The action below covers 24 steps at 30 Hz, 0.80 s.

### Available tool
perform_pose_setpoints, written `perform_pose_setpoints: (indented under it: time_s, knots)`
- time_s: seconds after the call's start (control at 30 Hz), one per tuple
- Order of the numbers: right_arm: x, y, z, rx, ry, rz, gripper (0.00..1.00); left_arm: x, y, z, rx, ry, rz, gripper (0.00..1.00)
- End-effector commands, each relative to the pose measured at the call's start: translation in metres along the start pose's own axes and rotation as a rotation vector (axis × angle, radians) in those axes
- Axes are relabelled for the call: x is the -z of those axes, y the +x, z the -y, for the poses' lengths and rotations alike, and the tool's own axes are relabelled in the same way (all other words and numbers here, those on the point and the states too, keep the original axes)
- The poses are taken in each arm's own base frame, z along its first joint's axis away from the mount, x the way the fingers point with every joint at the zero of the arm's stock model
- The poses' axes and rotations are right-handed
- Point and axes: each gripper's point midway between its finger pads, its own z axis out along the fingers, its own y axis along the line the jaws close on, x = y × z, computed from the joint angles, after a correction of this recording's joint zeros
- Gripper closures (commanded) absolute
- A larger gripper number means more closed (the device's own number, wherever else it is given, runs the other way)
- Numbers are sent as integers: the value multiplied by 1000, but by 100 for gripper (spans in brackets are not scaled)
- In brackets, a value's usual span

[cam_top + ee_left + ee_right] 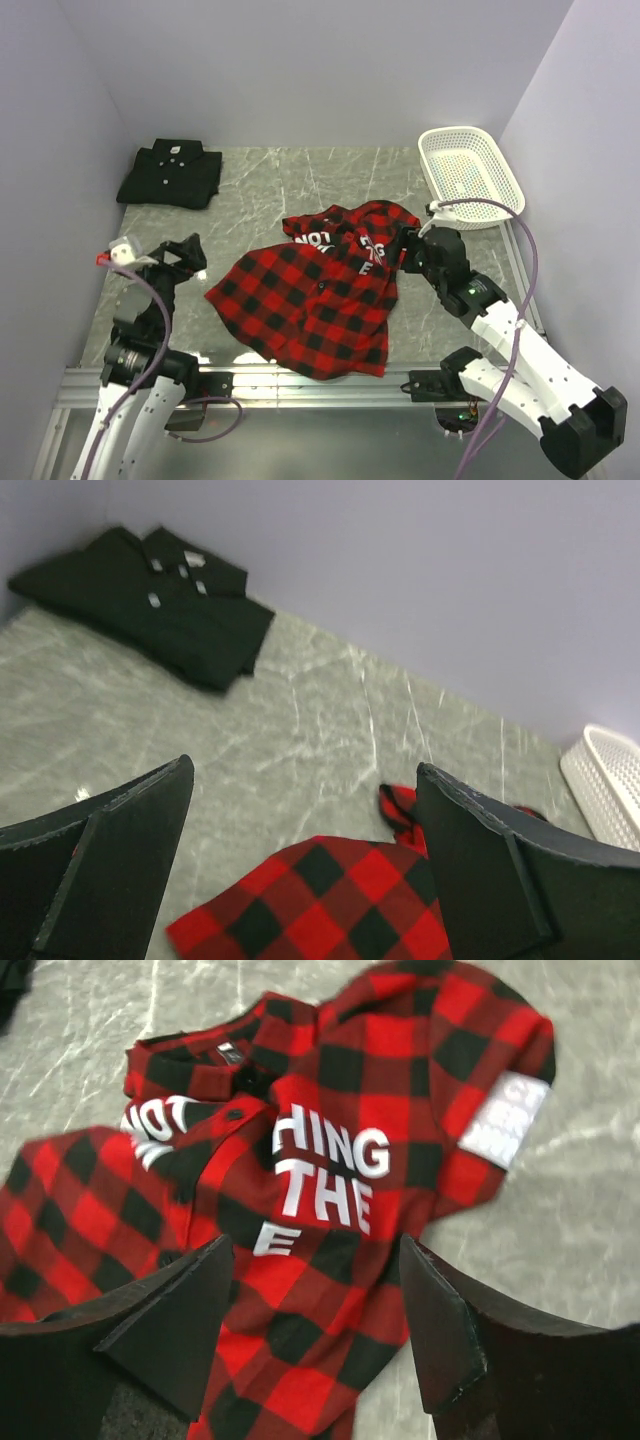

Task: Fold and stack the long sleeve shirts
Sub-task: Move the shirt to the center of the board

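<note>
plaid shirt (400, 1070) | white letters (330, 1175): "HING / THE / E" | sleeve patch (505, 1120): seemingly lettered, unreadable

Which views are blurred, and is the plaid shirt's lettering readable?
Top external: sharp, evenly lit, only soft shadows on the table. Left wrist: soft throughout, the buttons on the black shirt smeared. Right wrist: the plaid shirt blurs toward the picture's left, yet its white letters are legible.

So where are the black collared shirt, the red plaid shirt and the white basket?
Black collared cloth shirt (170, 175), top view: its folded front.
Red-and-black checked plaid shirt (305, 300), top view: its spread lower body.
White plastic mesh basket (505, 185), top view: its right-hand wall.
</note>
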Motion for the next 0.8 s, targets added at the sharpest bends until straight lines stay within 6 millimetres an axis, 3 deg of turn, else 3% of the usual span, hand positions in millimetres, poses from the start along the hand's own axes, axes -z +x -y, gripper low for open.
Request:
perform_pose_setpoints:
  time_s: [0.0, 0.07, 0.1, 0.17, 0.2, 0.23, 0.27, 0.33, 0.37, 0.47, 0.63, 0.77]
  knots:
    - [2, 12, 8, -47, 41, -41, 25, -9, 12, 19, 49, 39, -106, 1]
    - [-4, 14, 5, -56, 42, -66, 25, -15, 21, 25, 86, 27, -170, 1]
    - [-11, 16, 3, -56, 50, -98, 25, -22, 44, 22, 62, -5, -267, 1]
    - [-20, 18, 3, -60, 68, -135, 26, -26, 58, 35, 57, 28, -374, 1]
    - [-28, 23, 2, -63, 75, -172, 26, -32, 80, 33, 32, 3, -471, 1]
    - [-32, 26, 5, -78, 85, -189, 27, -35, 84, 45, 45, 35, -520, 1]
    - [-38, 30, 13, -96, 107, -208, 27, -41, 103, 44, 35, 13, -599, 1]
    - [-43, 37, 13, -130, 79, -239, 28, -46, 114, 54, 38, 38, -673, 1]
    - [-45, 40, 16, -137, 71, -250, 28, -48, 133, 55, 43, 37, -749, 1]
    - [-48, 51, 28, -162, 75, -276, 28, -48, 162, 66, 72, 80, -879, 3]
    - [-54, 61, 79, -294, 181, -277, 29, -38, 199, 78, 58, 108, -986, 2]
    - [-61, 56, 84, -297, 186, -284, 29, -31, 234, 77, 38, 62, -1051, 2]
